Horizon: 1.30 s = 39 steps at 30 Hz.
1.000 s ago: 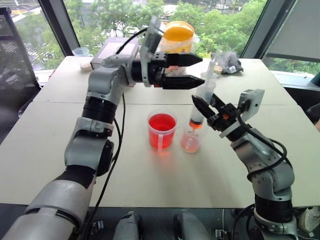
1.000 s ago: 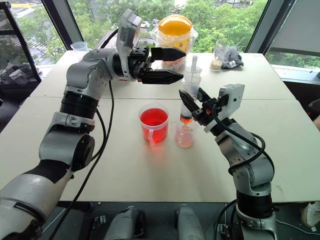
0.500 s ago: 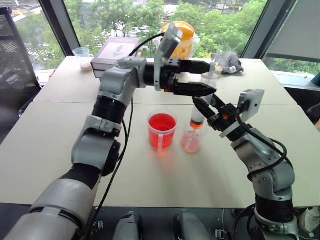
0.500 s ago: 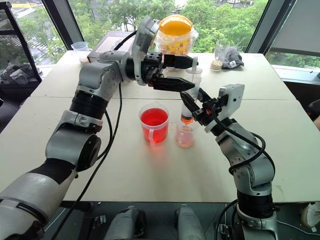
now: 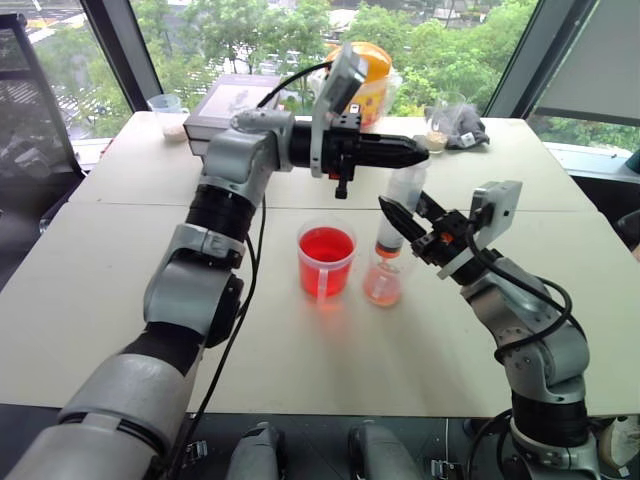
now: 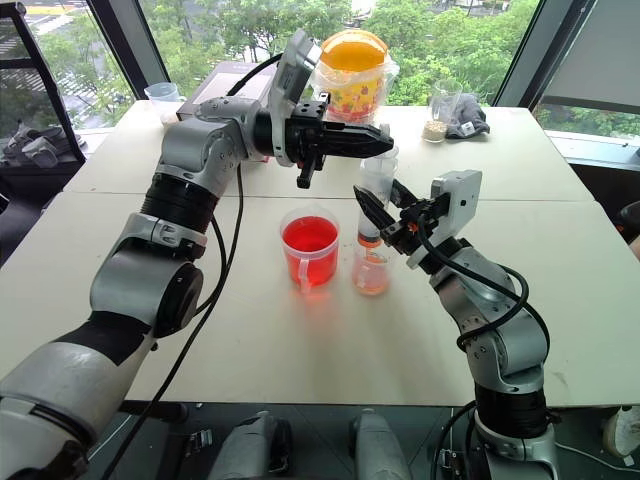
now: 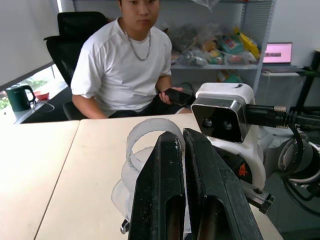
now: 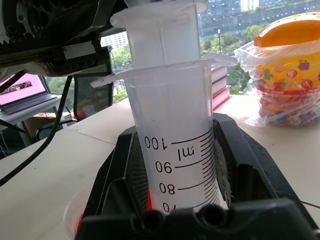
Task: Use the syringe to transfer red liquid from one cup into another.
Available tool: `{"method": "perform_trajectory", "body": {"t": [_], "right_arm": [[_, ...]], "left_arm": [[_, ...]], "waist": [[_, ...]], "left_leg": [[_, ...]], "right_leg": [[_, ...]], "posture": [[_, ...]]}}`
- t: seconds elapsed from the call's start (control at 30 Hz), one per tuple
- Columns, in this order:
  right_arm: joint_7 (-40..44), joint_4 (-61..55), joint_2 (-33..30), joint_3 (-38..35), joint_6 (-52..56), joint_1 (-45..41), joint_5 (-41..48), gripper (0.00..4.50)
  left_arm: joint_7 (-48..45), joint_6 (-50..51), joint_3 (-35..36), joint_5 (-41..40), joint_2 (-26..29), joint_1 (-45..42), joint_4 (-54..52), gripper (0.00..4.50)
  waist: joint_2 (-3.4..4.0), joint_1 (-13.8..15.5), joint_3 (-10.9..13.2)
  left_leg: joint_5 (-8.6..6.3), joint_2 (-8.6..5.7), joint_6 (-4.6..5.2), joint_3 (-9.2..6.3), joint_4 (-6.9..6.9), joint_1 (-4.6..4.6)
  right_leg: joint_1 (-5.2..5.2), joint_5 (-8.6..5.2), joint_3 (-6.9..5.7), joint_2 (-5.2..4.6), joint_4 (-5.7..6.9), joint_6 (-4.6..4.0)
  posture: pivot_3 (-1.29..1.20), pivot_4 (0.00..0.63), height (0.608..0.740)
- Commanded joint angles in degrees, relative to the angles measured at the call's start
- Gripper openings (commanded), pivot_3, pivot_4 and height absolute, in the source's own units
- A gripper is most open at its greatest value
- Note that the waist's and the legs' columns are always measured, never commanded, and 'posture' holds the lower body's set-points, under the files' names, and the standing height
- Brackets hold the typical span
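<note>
The syringe (image 5: 403, 195) stands nearly upright, its orange tip dipping into the smaller pale-pink cup (image 5: 382, 286). My right gripper (image 5: 406, 222) is shut on its clear barrel, and the scale marks on the barrel (image 8: 172, 125) show between the black fingers (image 8: 117, 185). My left gripper (image 5: 418, 150) is shut, points level to the right, and lies right over the white plunger top (image 7: 150, 134); I cannot tell if it touches. The handled cup (image 5: 326, 258) with red liquid stands just left of the small cup.
At the table's far side are a yellow-lidded jar in a bag (image 5: 362, 72), a flat box (image 5: 228, 100), two small cups with grains (image 5: 165, 110) (image 5: 437, 122) and a dark cloth (image 5: 467, 131). A person (image 7: 125, 60) sits beyond the table in the left wrist view.
My left gripper has shut and shifted right, ending over the syringe's plunger top. The right gripper and the syringe have stayed where they were.
</note>
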Motion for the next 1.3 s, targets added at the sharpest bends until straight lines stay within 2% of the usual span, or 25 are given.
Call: {"method": "perform_trajectory", "body": {"t": [0.03,0.7,1.03,1.07,1.13,1.3], "right_arm": [[-1.0,-2.8,-0.8,-1.9,-0.1,-2.4,1.0,1.39],[-4.0,-7.3,-3.2,-6.5,5.5,-6.4,7.6,1.39],[-2.4,-6.0,-3.5,-4.6,5.2,-2.5,5.8,1.39],[-2.2,-5.8,-3.4,-4.4,5.0,-2.1,5.6,1.39],[-2.0,-5.5,-3.3,-4.1,4.6,-1.5,5.3,1.39],[-1.5,-4.6,-3.2,-3.6,3.7,-0.4,4.9,1.39]], "left_arm": [[-1.5,-1.6,-1.7,0.8,-1.4,0.1,-0.4,0.04],[-1.3,-2.7,-3.4,3.3,-2.3,4.4,-0.8,0.04],[1.0,-2.1,0.2,1.6,-0.4,1.7,0.7,0.04],[1.4,-1.8,0.7,1.4,0.0,1.2,1.1,0.58],[1.7,-1.8,1.4,1.2,0.5,0.7,1.6,1.35],[3.2,-2.1,3.4,0.5,3.3,0.1,2.0,3.85]], "waist": [[0.0,0.0,0.0],[0.0,0.0,0.0],[0.0,0.0,0.0],[0.0,0.0,0.0],[0.0,0.0,0.0],[0.0,-0.2,0.0]], "left_leg": [[0.0,0.0,0.0,0.0,0.0,0.0],[0.0,0.0,0.0,-0.01,0.0,0.0],[0.0,0.0,0.0,-0.01,0.0,0.0],[0.0,0.0,0.01,-0.01,0.0,0.0],[0.0,0.0,0.0,-0.01,0.0,0.0],[0.0,0.01,0.01,-0.03,0.0,0.0]], "right_leg": [[0.0,0.0,0.0,0.0,0.0,0.0],[0.0,0.0,0.0,0.0,0.0,0.0],[0.0,0.0,0.0,0.0,0.0,0.0],[0.0,0.0,0.0,0.0,0.0,0.0],[0.0,0.0,0.0,0.0,0.0,0.0],[0.0,0.0,0.0,0.01,0.01,0.0]], "posture": [[0.0,0.15,0.74],[0.0,0.15,0.74],[0.0,0.15,0.74],[0.0,0.15,0.74],[0.0,0.15,0.74],[0.0,0.15,0.74]]}}
